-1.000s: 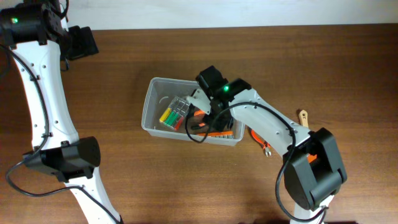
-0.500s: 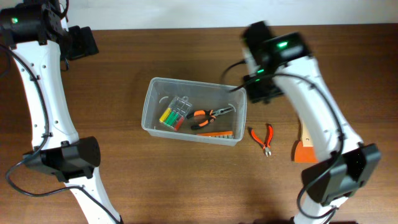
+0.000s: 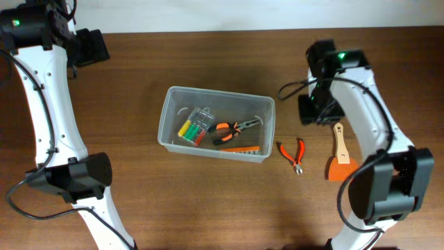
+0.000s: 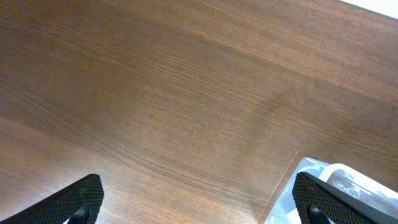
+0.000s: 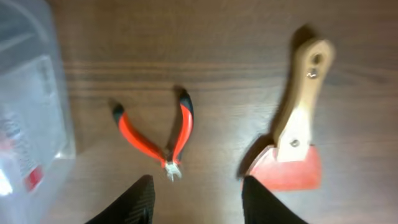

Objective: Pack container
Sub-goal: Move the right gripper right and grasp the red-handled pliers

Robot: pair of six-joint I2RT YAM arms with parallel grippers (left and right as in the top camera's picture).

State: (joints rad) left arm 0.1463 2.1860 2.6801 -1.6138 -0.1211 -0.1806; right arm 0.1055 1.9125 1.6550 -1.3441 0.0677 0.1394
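Observation:
The container (image 3: 168, 111) is a large clear plastic tub at the table's middle. It holds a small case of yellow, green and red screwdrivers (image 3: 195, 126), orange-handled pliers (image 3: 232, 128) and an orange flat tool (image 3: 241, 148). Its wall shows in the right wrist view (image 5: 31, 93) and its corner in the left wrist view (image 4: 311, 177). My right gripper (image 3: 318, 111) is open and empty, above the table right of the tub; in its wrist view (image 5: 198, 202) red cutters (image 5: 158, 140) lie just beyond the fingertips. My left gripper (image 4: 199, 202) is open and empty.
Red-handled cutters (image 3: 293, 153) lie on the table right of the tub. A wood-handled scraper with an orange blade (image 3: 340, 154) lies further right; it also shows in the right wrist view (image 5: 292, 137). The left arm's base (image 3: 73, 177) stands at the front left.
My right arm has swung out of the tub, up and to the right, and now hangs over the table near the cutters and scraper. The orange pliers stay in the tub. The left arm has not moved.

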